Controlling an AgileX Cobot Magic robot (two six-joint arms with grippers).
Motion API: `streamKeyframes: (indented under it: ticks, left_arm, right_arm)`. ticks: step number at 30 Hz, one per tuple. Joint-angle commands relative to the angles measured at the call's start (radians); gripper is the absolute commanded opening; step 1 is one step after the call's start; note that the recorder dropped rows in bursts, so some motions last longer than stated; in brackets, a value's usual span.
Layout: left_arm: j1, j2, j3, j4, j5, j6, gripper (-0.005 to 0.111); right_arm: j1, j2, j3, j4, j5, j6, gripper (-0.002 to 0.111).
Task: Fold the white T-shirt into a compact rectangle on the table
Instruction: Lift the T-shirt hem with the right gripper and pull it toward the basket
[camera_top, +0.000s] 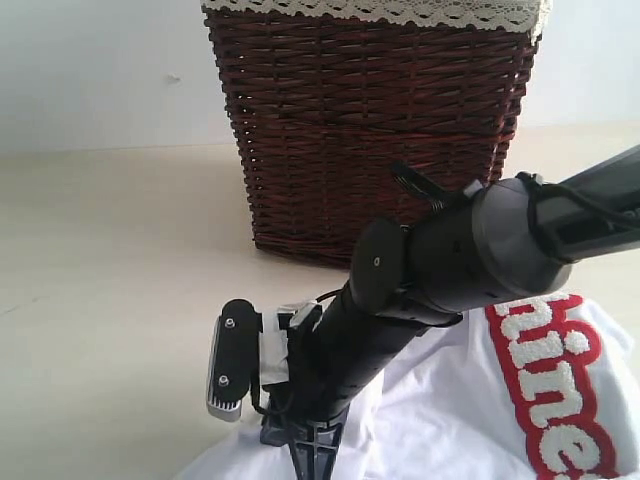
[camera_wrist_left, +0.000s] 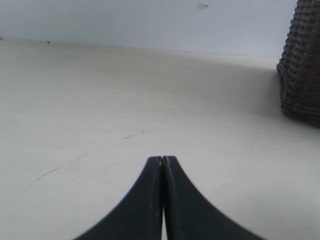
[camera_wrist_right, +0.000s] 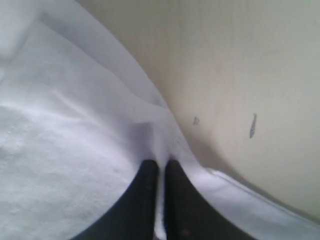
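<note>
Right wrist view: the right gripper (camera_wrist_right: 160, 172) is clamped on the edge of the shirt (camera_wrist_right: 65, 150), cloth bunched at its tips, probably to lift a fold. Bare table (camera_wrist_right: 250, 65) lies just beyond. The left gripper (camera_wrist_left: 162, 165) hovers closed and empty.

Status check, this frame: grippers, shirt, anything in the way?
Left gripper shut, empty, over table. Right gripper shut on white T-shirt edge. Wicker basket behind the shirt, not blocking.
</note>
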Motion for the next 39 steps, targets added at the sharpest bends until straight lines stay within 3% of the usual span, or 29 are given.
streamKeyframes:
  ticks: [1,10,19,21,24,29,31,39]
  left_arm:
    - [-0.005,-0.006,-0.002,-0.005,-0.004,-0.001,0.000]
    - [-0.005,-0.006,-0.002,-0.005,-0.004,-0.001,0.000]
    - [-0.005,-0.006,-0.002,-0.005,-0.004,-0.001,0.000]
    - [-0.005,-0.006,-0.002,-0.005,-0.004,-0.001,0.000]
    - [-0.005,-0.006,-0.002,-0.005,-0.004,-0.001,0.000]
    - [-0.005,-0.006,-0.002,-0.005,-0.004,-0.001,0.000]
    - [-0.005,-0.006,-0.002,-0.005,-0.004,-0.001,0.000]
    - [-0.005,-0.006,-0.002,-0.005,-0.004,-0.001,0.000]
  right_arm:
    - [-0.004,-0.043,-0.010,0.050,-0.057,0.002,0.000]
    - [-0.004,-0.141,-0.040,0.314,-0.241,0.001,0.000]
    - [-0.004,-0.106,-0.048,0.293,0.152,-0.131,0.000]
    - [-0.004,-0.104,-0.048,0.298,0.138,-0.165,0.001]
    - [-0.004,-0.104,-0.048,0.365,-0.008,-0.165,0.013]
    - [-0.004,-0.106,-0.063,0.491,-0.308,-0.165,0.049]
    - [-0.004,-0.118,-0.063,0.527,-0.385,-0.165,0.056]
    - [-0.021,-0.372,0.059,0.533,-0.412,-0.074,0.058]
